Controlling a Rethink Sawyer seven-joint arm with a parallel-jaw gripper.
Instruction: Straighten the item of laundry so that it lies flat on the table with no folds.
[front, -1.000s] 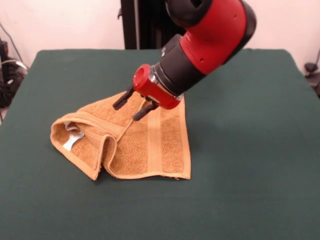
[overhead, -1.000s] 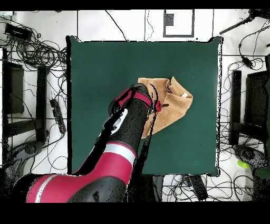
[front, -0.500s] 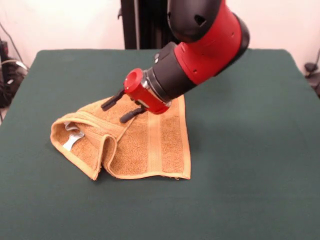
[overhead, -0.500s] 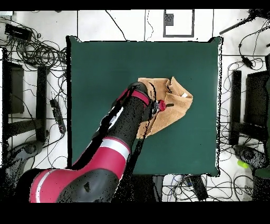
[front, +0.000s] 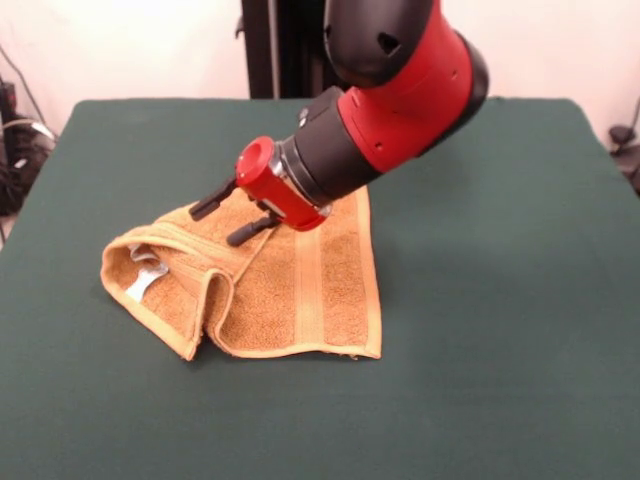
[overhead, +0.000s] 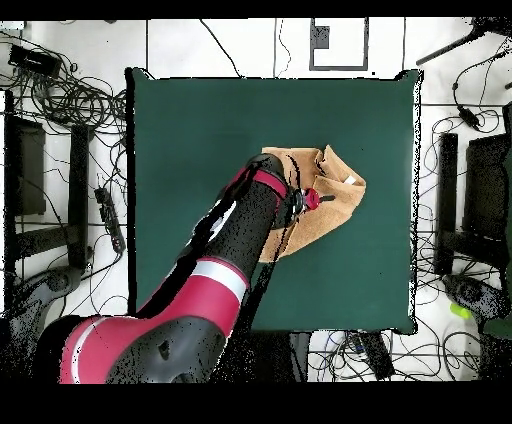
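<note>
While the orange-tan towel (front: 265, 285) lies partly folded near the middle of the dark green table (front: 480, 300), the red and black arm (front: 385, 95) reaches down at a slant over its far portion. The gripper (front: 220, 222) hangs just above the terry surface with its two black fingers (front: 212, 200) parted and nothing between them. At the camera-left side in the front view, the cloth is doubled over into a raised fold, where a small white tag (front: 142, 284) shows.
</note>
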